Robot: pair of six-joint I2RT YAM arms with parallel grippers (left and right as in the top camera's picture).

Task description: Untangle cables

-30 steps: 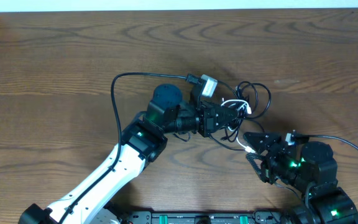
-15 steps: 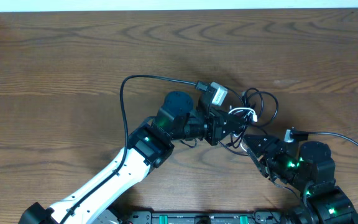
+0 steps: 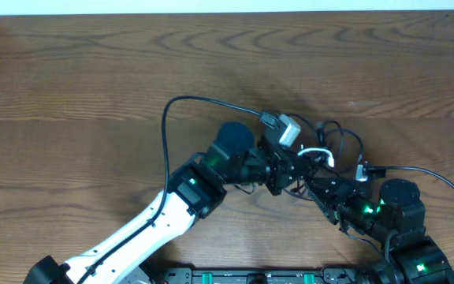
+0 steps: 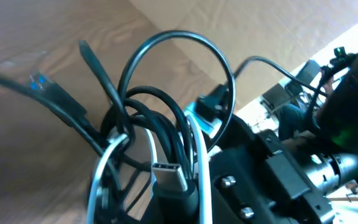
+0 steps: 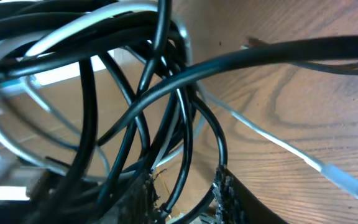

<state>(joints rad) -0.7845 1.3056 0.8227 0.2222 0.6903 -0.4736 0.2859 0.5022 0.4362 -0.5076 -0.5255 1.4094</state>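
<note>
While both arms crowd the knot, overhead puts the cables (image 3: 333,142) right of centre held up above the tabletop (image 3: 93,79), abt midway btwn far & near edges. L pincer (image 3: 296,164) is clamped into the bunch's left side. R pincer (image 3: 315,181) noses in from the near-right, touching it. Risk, imo: the pincers sit so close they could bump. White cable (image 3: 315,151) arcs over thin black ones.

L wrist: a flat metal USB-C plug (image 4: 169,177) pokes out low in the bunch. It could snag in a loop if pulled through. Cords are smooth, glossy and round, in springy loops.

R wrist: several black strands run btwn the fingers (image 5: 225,186), which stand narrow but w/ a gap wider than any strand, so no clamp is visible. Pinching 2–3 strands at once, then pulling vs L, would prob. tighten the knot. Slick jackets may also slip. Tabletop is matte wood grain.
</note>
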